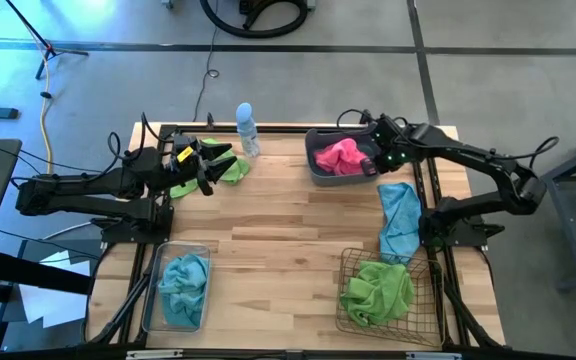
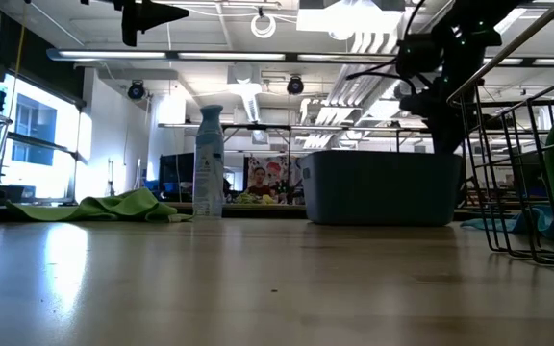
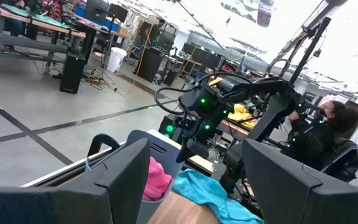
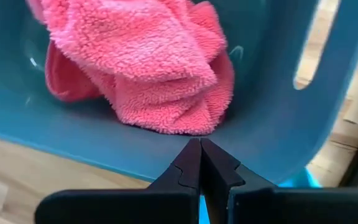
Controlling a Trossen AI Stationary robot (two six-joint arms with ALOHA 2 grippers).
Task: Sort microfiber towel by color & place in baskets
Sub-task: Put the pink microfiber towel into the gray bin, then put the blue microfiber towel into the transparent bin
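The right gripper, fingers pressed together and empty, hovers at the dark grey-blue plastic tub holding the fuzzy pink towel (seemingly just deposited), while the open left gripper waits above the lime green cloth.

Table: carries three containers, loose towels and one bottle.

Far right corner: plastic tub, one towel inside it. Right gripper sits at the tub's right rim, above that towel, fingers together.

Near right corner: wire-mesh basket, one towel bunched inside.

Between tub and mesh basket, along the right edge: one loose towel flat on the table.

Near left corner: clear bin, one towel inside.

Far left: one loose towel on the table, left gripper over it, fingers apart.

Far edge, between that towel and the tub: bottle, upright.
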